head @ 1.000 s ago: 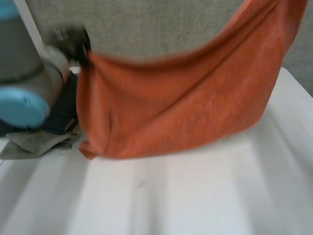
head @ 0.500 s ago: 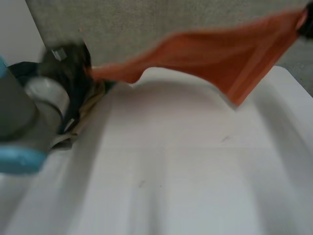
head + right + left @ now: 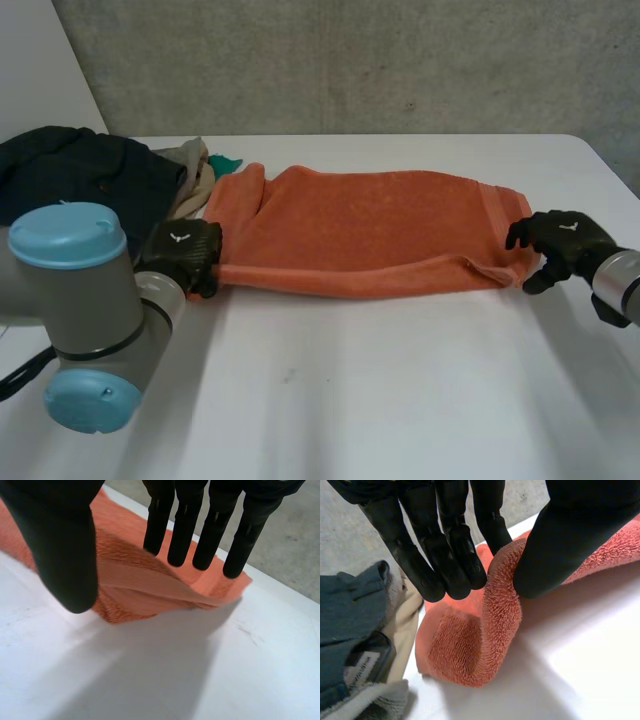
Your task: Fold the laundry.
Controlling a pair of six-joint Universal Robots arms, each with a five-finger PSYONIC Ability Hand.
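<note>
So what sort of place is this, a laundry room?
Probably a robotics lab, not a home: a bare white table with a concrete wall behind, a left robot hand and a right robot hand at the ends of a towel, a clothes pile beside.

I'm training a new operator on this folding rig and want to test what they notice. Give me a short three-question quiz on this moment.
1. True or false: the orange towel hangs in the air.
2. What lies beside the towel's left end? A) a pile of clothes B) a basket C) a bottle
3. Fill in: the ___ hand pinches the towel's fold beside that pile.

Key: 1 false, it lies on the white table; 2 A; 3 left hand.
</note>
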